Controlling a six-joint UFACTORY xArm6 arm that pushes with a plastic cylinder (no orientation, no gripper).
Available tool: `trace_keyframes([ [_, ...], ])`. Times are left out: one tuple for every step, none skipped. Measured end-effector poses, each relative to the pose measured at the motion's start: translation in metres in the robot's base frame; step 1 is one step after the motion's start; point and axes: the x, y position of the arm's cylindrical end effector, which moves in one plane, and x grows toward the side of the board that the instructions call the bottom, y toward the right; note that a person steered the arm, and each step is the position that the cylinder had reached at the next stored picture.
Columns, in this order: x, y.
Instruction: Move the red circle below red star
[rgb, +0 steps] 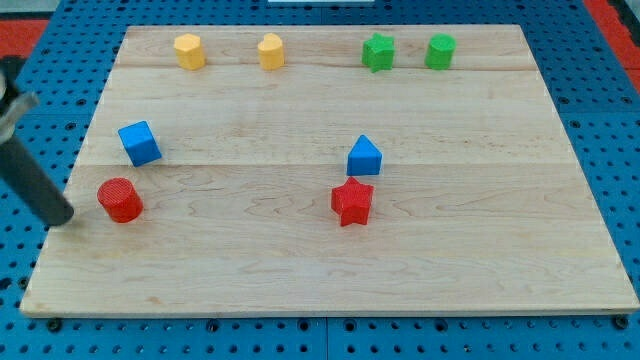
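Observation:
The red circle (120, 199) lies on the wooden board at the view's left, below a blue cube (139, 143). The red star (352, 202) lies near the board's middle, just below a blue block with a peaked top (364, 156). My dark rod comes in from the view's left edge, and my tip (64, 216) rests at the board's left edge, a short way to the left of the red circle and slightly lower. It does not touch the circle.
Two yellow blocks (189, 50) (270, 50) and two green blocks (378, 52) (439, 50) sit in a row along the board's top edge. The board lies on a blue perforated table (610, 120).

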Motion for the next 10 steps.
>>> trace_keyframes([
  [0.004, 0.086],
  [0.006, 0.106],
  [-0.021, 0.117],
  [-0.008, 0.180],
  [0.000, 0.206],
  [-0.014, 0.226],
  [-0.011, 0.252],
  [0.028, 0.252],
  [0.038, 0.257],
  [0.043, 0.284],
])
